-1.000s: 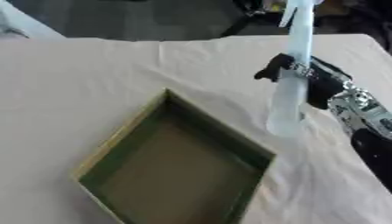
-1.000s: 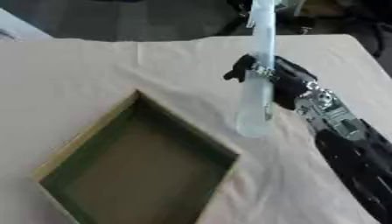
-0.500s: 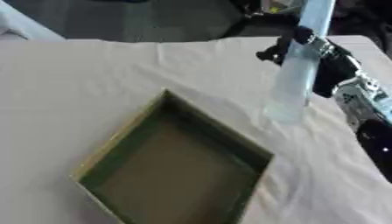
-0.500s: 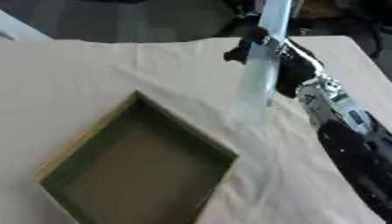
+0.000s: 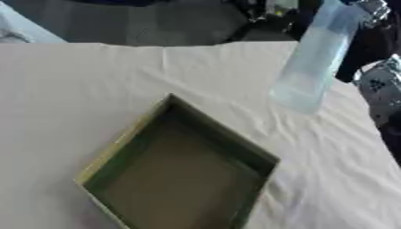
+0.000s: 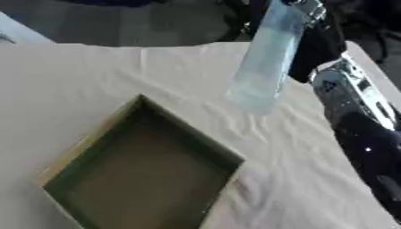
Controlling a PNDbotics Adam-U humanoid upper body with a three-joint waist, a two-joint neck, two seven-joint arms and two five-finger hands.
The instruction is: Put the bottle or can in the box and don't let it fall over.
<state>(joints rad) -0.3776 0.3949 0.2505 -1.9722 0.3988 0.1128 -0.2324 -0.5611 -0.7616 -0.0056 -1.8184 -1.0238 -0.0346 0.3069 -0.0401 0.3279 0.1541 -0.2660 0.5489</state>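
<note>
box (image 5: pixel 180 174) sits empty on the cloth-covered desk (image 5: pixel 70 94), left of centre | bottle (image 5: pixel 313 62) now lifted higher, tilted, up and right of the box; I judge carry under way | right robot hand (image 6: pixel 317 42) clamped on bottle

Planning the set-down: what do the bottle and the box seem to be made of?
Bottle: likely clear, pale blue plastic; the cloth shows faintly through it. Box: probably cardboard, matte green walls, dull brown floor, thin pale rim; no gloss visible.
</note>
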